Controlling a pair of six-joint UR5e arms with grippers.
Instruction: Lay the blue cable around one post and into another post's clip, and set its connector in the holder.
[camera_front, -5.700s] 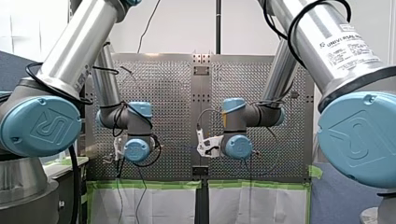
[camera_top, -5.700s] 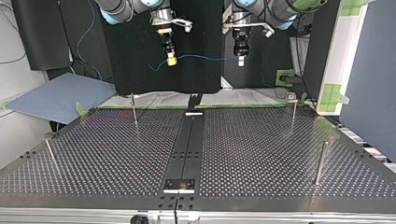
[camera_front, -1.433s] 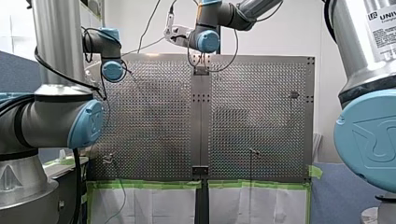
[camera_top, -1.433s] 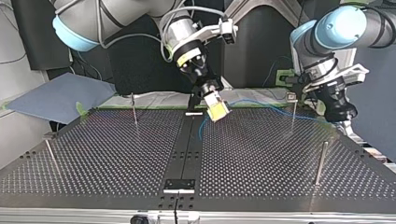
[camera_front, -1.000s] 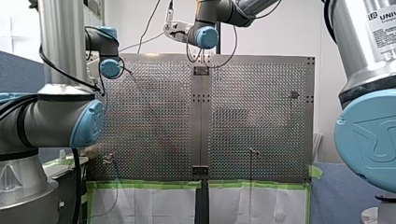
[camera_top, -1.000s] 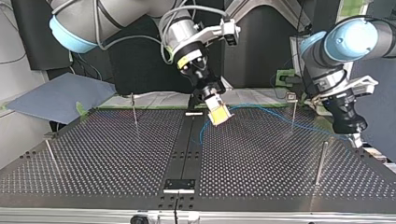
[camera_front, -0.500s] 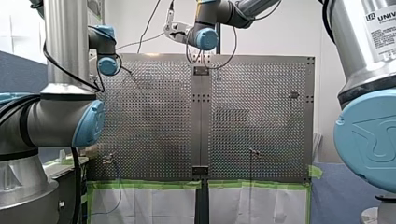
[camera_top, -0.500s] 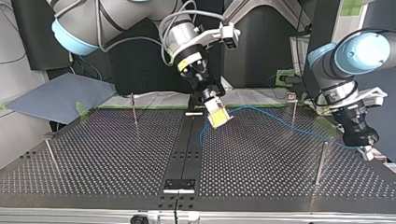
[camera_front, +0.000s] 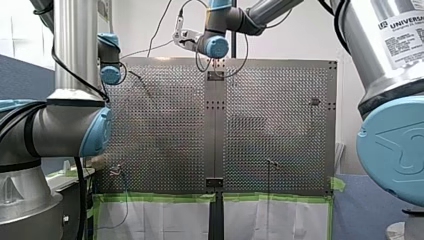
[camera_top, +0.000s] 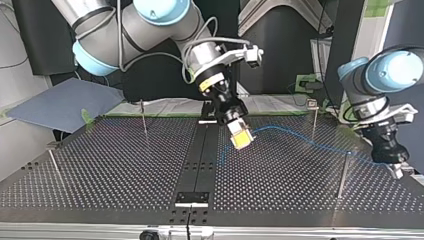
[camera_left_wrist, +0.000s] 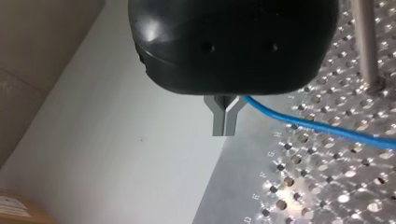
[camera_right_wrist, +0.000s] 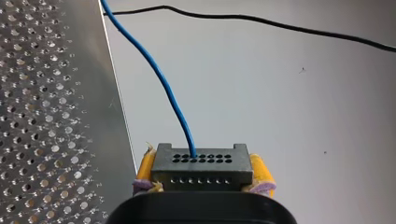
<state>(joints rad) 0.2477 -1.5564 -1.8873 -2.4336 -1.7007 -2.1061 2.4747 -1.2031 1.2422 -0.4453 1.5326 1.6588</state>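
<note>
In the top view my right gripper (camera_top: 240, 139), with yellow pads, is shut on the black connector (camera_right_wrist: 201, 165) above the table's middle. The blue cable (camera_top: 305, 141) runs from it across the view's right half to my left gripper (camera_top: 396, 171), which hangs at the table's right edge. In the left wrist view the metal fingers (camera_left_wrist: 223, 122) are pressed together and the blue cable (camera_left_wrist: 322, 129) leaves from their base over the perforated plate. The cable passes close to the foot of the post with the clip (camera_top: 313, 120); which side it lies on I cannot tell.
More thin posts stand on the perforated table (camera_top: 125, 170): one near my left gripper (camera_top: 342, 174), one at the far left (camera_top: 143, 117), one at the near left (camera_top: 55, 167). A black centre strip ends in a plate (camera_top: 191, 197) at the near edge. A black wire (camera_right_wrist: 280, 22) crosses beyond the connector.
My right gripper has carried the connector higher and toward the top view's near right. My left gripper has risen along the table's right edge, drawing the cable with it.
</note>
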